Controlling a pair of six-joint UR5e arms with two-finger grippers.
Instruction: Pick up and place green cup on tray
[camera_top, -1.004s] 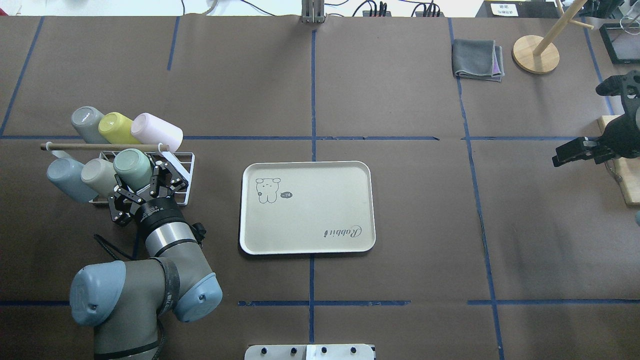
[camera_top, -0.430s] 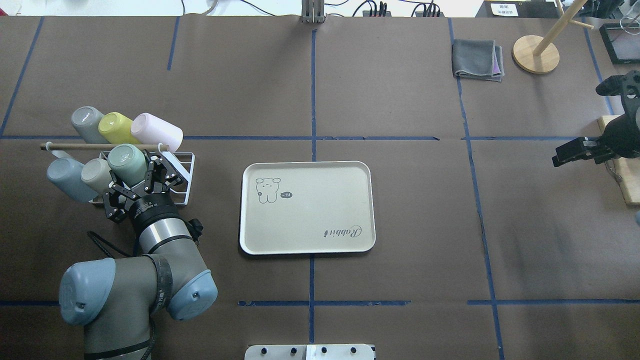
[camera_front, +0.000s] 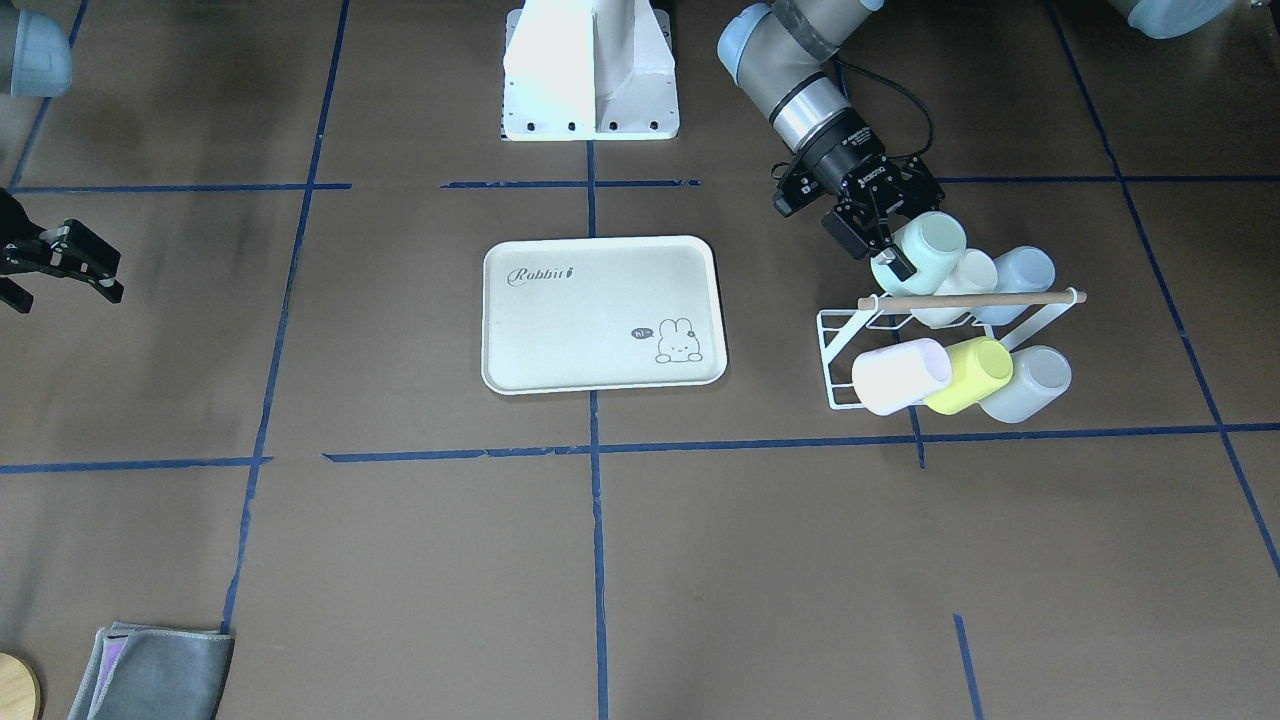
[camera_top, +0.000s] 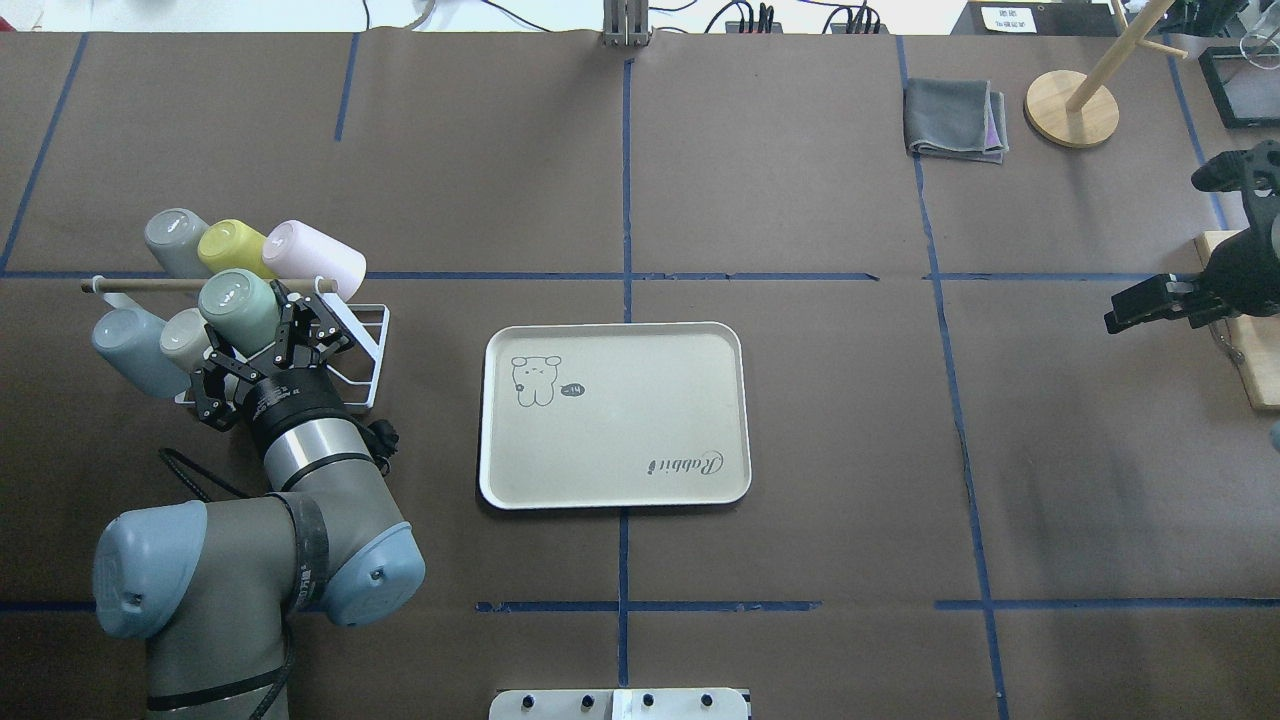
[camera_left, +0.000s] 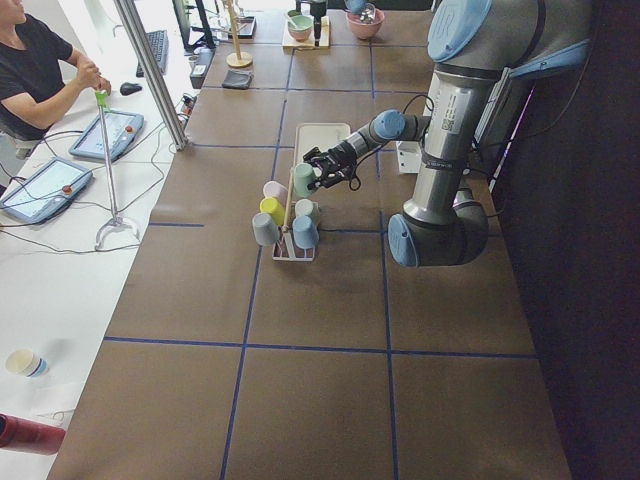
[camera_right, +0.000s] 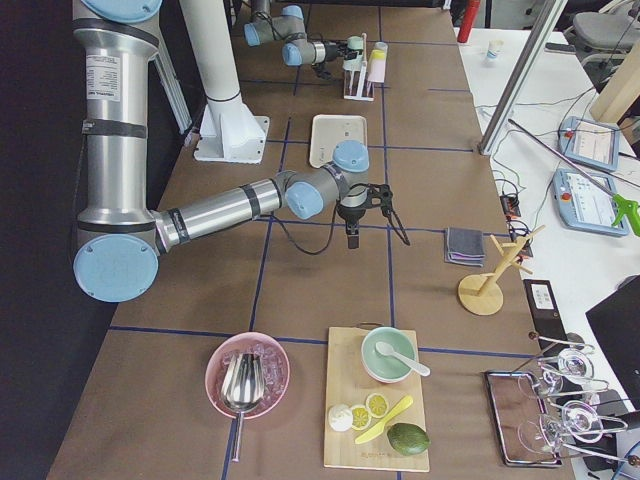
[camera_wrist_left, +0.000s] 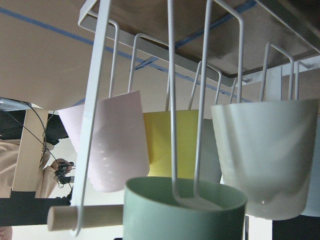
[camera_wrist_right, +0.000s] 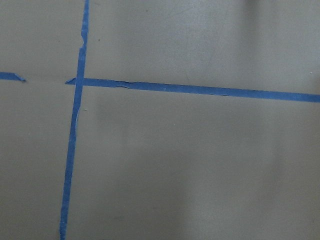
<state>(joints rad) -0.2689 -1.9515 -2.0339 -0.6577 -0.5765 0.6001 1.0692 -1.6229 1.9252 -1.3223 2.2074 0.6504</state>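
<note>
The green cup (camera_top: 238, 303) — we grip it in the left gripper (camera_top: 247, 327), rack wire (camera_wrist_left: 171, 100) in its mouth just ahead, tray (camera_top: 620, 420) well aside.

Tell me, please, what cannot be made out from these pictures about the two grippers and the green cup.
1. Pad contact of the left gripper on the green cup: hidden by cup and finger links overhead, outside the left wrist frame.
2. Jaw gap of the right gripper: side-on overhead, cut by the edge in the front-facing view, too small in exterior right.
3. The cup's lower body: cut off by the left wrist view's bottom edge.
</note>
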